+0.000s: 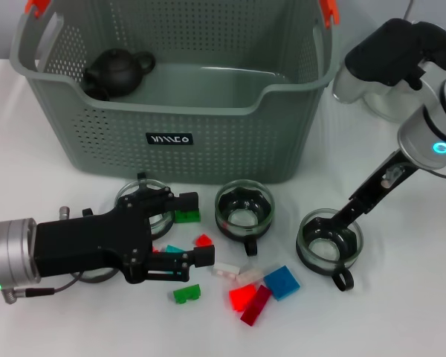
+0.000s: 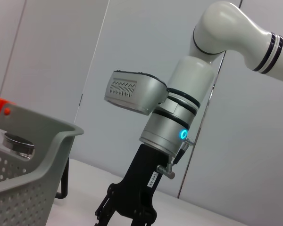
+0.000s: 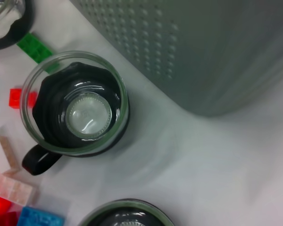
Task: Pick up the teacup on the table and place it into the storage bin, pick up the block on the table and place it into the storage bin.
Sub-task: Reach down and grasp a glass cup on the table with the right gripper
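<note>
The grey-green storage bin [image 1: 208,119] stands at the back with a black teapot [image 1: 119,71] inside. Four glass teacups with black liners sit in front of it: one mostly hidden under my left arm, a left teacup [image 1: 134,195] partly hidden by my left arm, a middle teacup [image 1: 244,210] and a right teacup [image 1: 328,242]. My right gripper [image 1: 340,217] reaches down to the right teacup's rim. My left gripper [image 1: 201,228] is raised and open over the scattered blocks, with nothing between its fingertips. The right wrist view looks down on the middle teacup [image 3: 75,110] beside the bin wall [image 3: 203,47].
More blocks lie in front of the cups: green [image 1: 186,294], green [image 1: 186,216], teal [image 1: 175,250], clear [image 1: 227,269], red [image 1: 241,297], dark red [image 1: 255,305] and blue [image 1: 282,282]. Orange handle clips [image 1: 328,9] top the bin. The left wrist view shows my right arm [image 2: 179,122].
</note>
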Controlling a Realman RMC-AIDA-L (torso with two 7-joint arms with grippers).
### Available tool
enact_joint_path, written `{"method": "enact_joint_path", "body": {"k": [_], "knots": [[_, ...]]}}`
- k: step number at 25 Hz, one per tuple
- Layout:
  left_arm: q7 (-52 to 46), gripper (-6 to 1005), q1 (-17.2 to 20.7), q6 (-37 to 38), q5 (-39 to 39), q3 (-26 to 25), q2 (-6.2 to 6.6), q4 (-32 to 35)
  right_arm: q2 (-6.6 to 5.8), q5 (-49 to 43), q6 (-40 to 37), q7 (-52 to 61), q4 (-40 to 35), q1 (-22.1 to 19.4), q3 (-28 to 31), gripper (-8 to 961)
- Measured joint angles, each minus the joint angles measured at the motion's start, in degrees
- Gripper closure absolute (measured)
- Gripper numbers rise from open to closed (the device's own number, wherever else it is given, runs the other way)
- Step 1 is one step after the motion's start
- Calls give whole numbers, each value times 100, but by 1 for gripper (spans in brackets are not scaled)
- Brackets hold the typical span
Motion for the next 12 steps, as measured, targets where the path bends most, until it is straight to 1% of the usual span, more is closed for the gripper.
{"method": "enact_joint_path", "body": {"k": [6, 7, 12], "knots": [[0, 65, -1, -12, 0, 0, 0, 0, 22, 116, 170, -20, 289, 123, -60, 76], [0, 65, -1, -18, 0, 0, 0, 0, 23, 197, 258, -29, 412, 166, -129, 76], [0, 66, -1, -23, 0, 1, 0, 0, 28, 278, 403, -10, 559, 218, -316, 75]]}}
